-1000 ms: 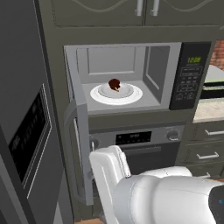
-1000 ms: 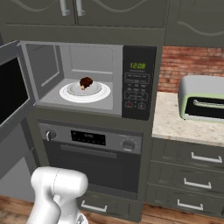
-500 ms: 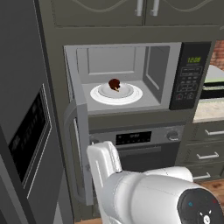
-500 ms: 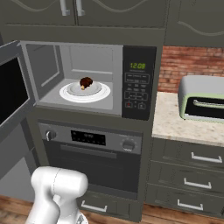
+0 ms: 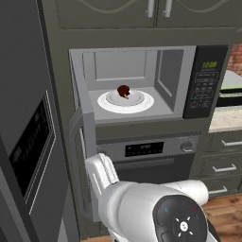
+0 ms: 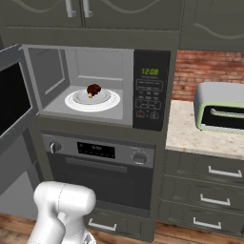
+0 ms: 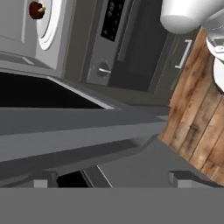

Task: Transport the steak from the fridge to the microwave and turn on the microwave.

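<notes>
Steak point(image 5: 123, 91) resting mid-turntable point(image 5: 142, 103) inside microwave point(image 6: 150, 90). Gripper point(image 7: 111, 179) spread apart, empty, low by the swung-out door point(image 7: 65, 135); next, push door toward cavity.

Matt grey microwave point(image 5: 142, 80) cavity, glossy white turntable point(image 5: 125, 100), lumpy steak point(image 5: 123, 90) — wood-plank floor point(image 7: 199, 122), perhaps varnished

white arm point(image 5: 142, 208) swung further left and forward in left base view, elbow now larger
</notes>
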